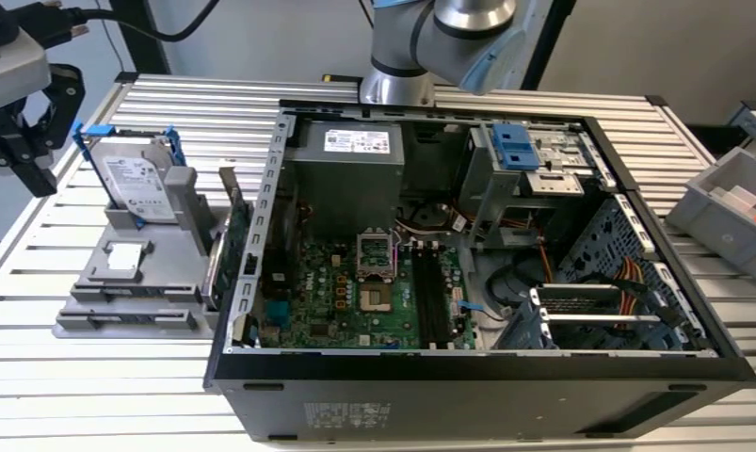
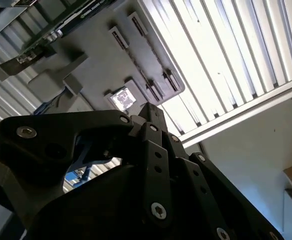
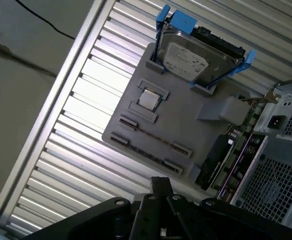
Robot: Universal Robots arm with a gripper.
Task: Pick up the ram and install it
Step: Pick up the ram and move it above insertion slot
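Note:
My gripper [image 1: 31,169] hangs at the exterior view's far left, above the table's edge and beside the grey parts holder [image 1: 126,292]. Its black fingers meet at one narrow tip in both wrist views [image 3: 161,184] [image 2: 153,111], shut with nothing between them. The ram is in the holder. The holder's two long slots [image 3: 151,145] lie below the gripper and each hold a ram stick. The open computer case [image 1: 478,367] sits in the middle, with its green motherboard [image 1: 352,292] and dark memory slots [image 1: 430,297] facing up.
A silver hard drive in a blue frame [image 1: 136,174] stands upright at the back of the holder. A green expansion card [image 1: 233,250] stands on edge between holder and case. A grey bin [image 1: 742,202] sits at the exterior view's right. The table is ribbed aluminium [image 1: 102,395].

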